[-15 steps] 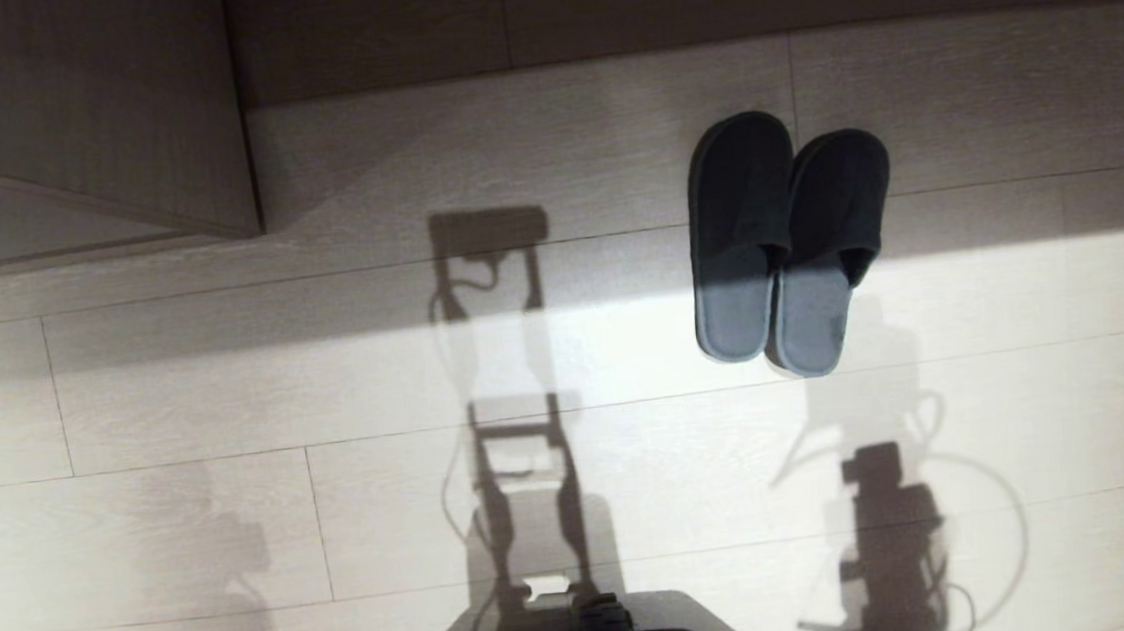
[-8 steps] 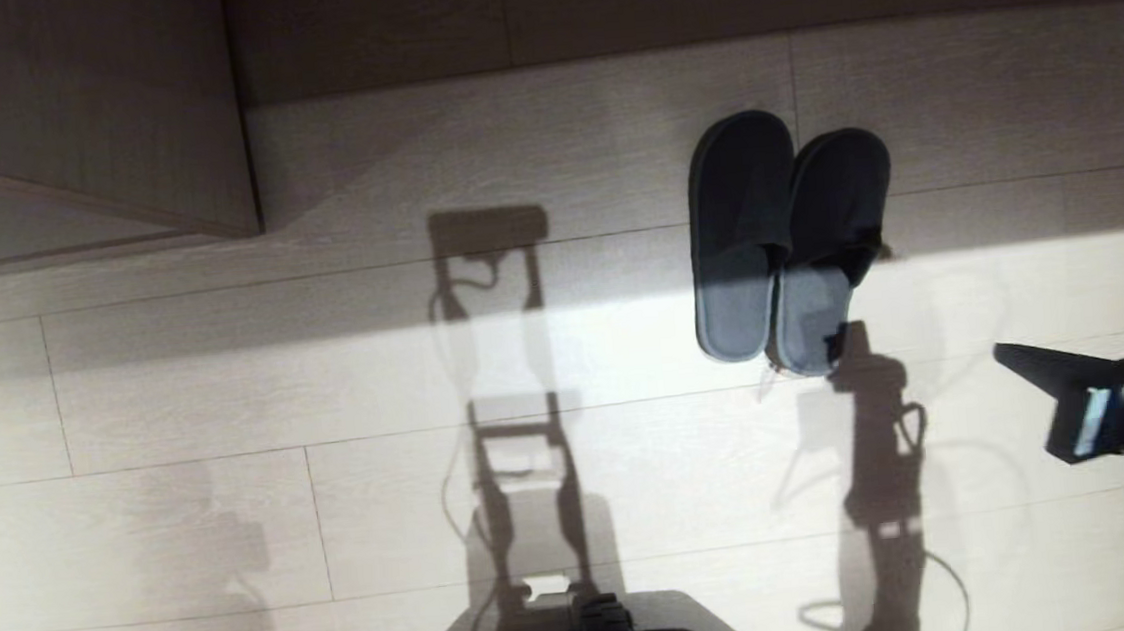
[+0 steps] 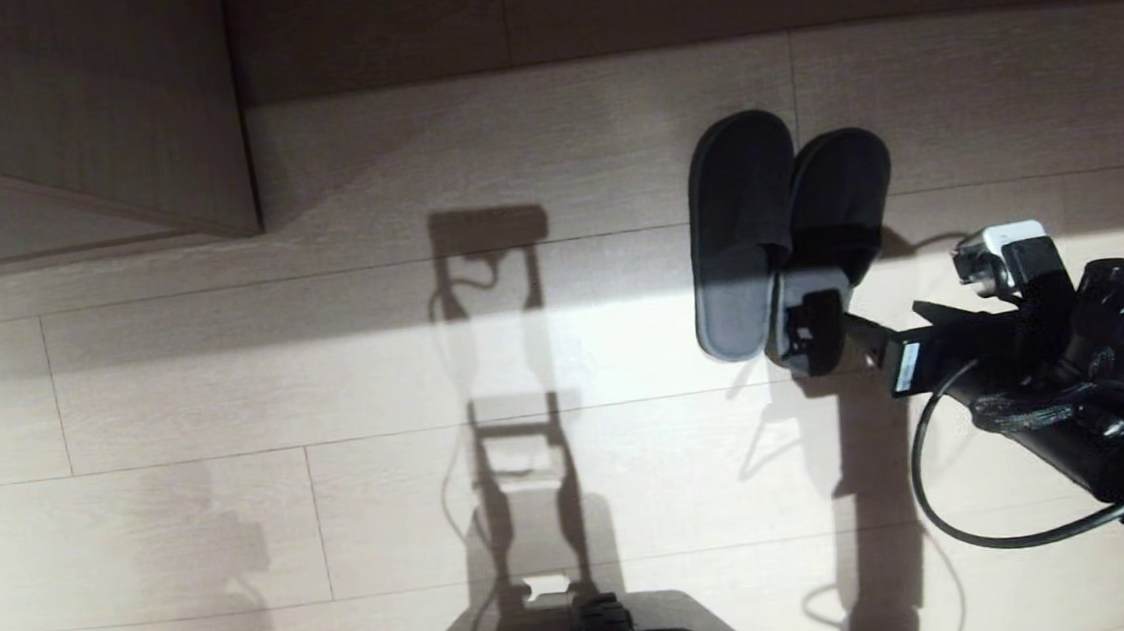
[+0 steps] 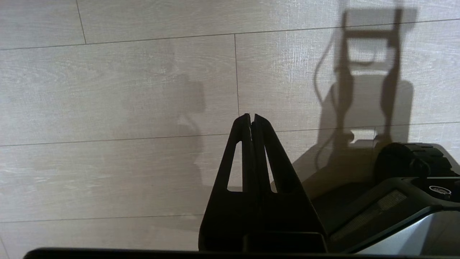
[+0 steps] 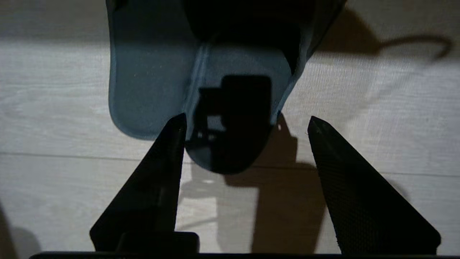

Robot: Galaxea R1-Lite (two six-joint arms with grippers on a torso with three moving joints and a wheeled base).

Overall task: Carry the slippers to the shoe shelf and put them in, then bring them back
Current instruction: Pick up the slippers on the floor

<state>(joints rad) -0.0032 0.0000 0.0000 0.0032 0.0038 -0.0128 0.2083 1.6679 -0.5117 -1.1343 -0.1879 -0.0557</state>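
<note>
Head view: the slippers sit side by side on the floor, toes toward the far wall, heels in the sunlit strip. The right gripper reaches in from the right edge, just beside the right slipper's heel. A cabinet fills the far-left corner.

Left wrist: the left gripper hangs over bare floor, fingers pressed together.

Right wrist: fingers spread wide, empty, the slippers' heels just ahead of the tips.
</note>
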